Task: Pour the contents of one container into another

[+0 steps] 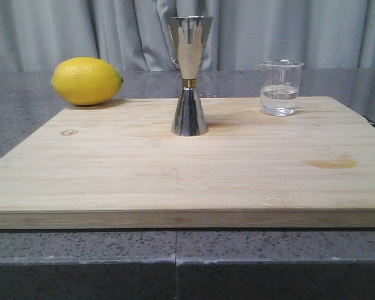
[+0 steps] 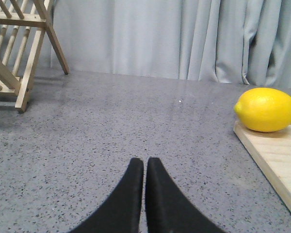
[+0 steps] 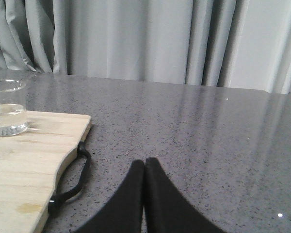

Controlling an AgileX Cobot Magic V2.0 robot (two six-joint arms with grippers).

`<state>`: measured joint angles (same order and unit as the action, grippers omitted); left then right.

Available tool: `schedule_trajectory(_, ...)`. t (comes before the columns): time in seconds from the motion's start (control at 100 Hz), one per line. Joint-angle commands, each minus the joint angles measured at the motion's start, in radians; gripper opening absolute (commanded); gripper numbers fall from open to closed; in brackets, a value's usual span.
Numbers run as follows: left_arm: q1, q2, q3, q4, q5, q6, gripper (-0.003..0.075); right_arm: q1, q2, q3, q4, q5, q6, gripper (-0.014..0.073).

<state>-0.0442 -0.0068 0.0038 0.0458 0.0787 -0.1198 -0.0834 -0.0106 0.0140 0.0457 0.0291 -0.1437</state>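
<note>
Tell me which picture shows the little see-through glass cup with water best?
The front view shows the small clear glass beaker best: whole, upright on the pale wooden cutting board, its water level plain. The right wrist view catches it at the picture's edge, partly cut off. The left wrist view does not show it at all.

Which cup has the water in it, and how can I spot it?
Find the big wooden cutting board. At its far right corner stands a small clear glass beaker, partly filled with water. The steel jigger mid-board is taller and shiny, and the lemon is yellow.
</note>
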Motion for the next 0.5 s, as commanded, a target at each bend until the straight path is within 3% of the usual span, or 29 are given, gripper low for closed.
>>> schedule_trajectory(0.0,0.001,-0.020,0.028,-0.008,-0.079,0.001,-0.0019,-0.007,-0.019,0.008,-0.002,-0.090,0.000,-0.0072)
schedule_trajectory(0.49,0.001,-0.020,0.028,-0.072,-0.104,0.001,-0.0019,-0.007,-0.019,0.008,-0.002,-0.094,0.000,-0.0072)
